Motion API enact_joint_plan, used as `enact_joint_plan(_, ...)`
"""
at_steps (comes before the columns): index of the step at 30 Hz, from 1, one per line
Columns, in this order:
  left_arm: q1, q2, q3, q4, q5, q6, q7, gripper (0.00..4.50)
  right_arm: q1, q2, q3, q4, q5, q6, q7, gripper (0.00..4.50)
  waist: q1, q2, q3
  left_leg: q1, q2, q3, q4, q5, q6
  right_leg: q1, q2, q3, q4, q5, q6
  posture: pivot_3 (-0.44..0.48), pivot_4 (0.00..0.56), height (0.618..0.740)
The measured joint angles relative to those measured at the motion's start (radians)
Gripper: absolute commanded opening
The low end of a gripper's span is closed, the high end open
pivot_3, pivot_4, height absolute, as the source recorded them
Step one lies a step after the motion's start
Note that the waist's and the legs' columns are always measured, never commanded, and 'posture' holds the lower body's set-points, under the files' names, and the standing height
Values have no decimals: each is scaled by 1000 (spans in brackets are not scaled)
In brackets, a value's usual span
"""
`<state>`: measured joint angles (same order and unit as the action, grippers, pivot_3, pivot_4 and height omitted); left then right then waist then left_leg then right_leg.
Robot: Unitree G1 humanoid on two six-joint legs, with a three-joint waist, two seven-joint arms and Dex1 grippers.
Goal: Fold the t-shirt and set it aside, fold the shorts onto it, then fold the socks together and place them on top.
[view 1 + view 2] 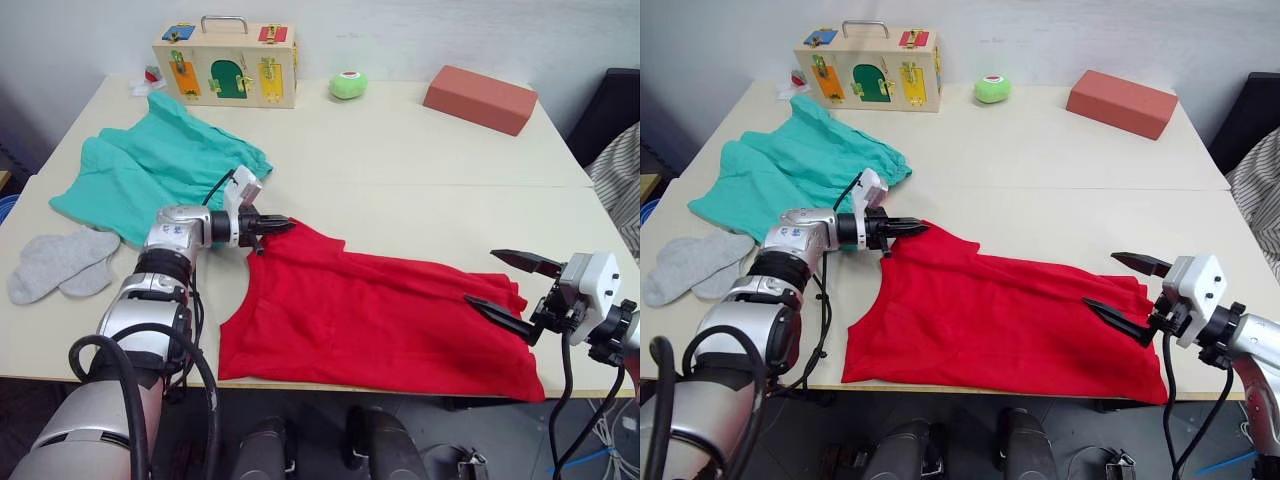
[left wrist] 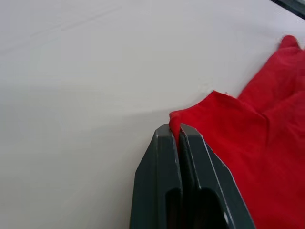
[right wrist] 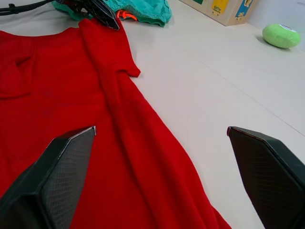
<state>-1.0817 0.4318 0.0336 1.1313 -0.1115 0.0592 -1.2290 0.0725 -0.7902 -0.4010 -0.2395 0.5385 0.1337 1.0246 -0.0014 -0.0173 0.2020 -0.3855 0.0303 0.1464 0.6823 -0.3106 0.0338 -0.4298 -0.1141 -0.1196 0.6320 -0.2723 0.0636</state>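
Left hand pinches t-shirt edge.

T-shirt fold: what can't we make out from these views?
- T-shirt: neck label unseen; its near hem hangs past the table edge in the eye views.
- Left gripper, shut on the t-shirt: how much cloth sits between its fingers is hidden.
- Shorts: the left arm covers their near edge.

Bare table lies open beyond the t-shirt; shorts and socks crowd the left side.
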Motion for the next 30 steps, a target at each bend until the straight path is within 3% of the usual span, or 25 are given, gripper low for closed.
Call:
enact_joint_plan(7,92,55,6,-39,-5,-188,-139,21,23,0,0,7,0,1,5,4500,1,0,0,0,0,0,0,0,1,0,0,0,0,0,0,0,150,740)
enact_joint_plan(14,112,59,6,-44,-3,-226,-112,21,20,0,1,7,0,0,5,4500,1,0,0,0,0,0,0,-1,2,1,0,0,-2,1,2,0,150,740)
enact_joint_plan(18,110,55,6,-41,-2,-157,-72,21,15,0,3,11,-1,0,5,4500,1,0,0,-1,0,0,0,-1,2,1,0,-1,-2,1,2,0,150,740)
enact_joint_plan(25,57,46,-23,-30,25,-5,-20,1843,13,8,4,12,-1,0,6,4500,1,0,0,-1,-1,0,0,-1,3,1,2,-3,-2,2,3,0,150,740)
enact_joint_plan(30,44,45,-38,-29,41,0,-7,1843,19,13,4,12,-1,0,7,4500,1,0,0,-1,-1,0,0,-1,3,1,1,-3,-3,2,3,0,150,740)
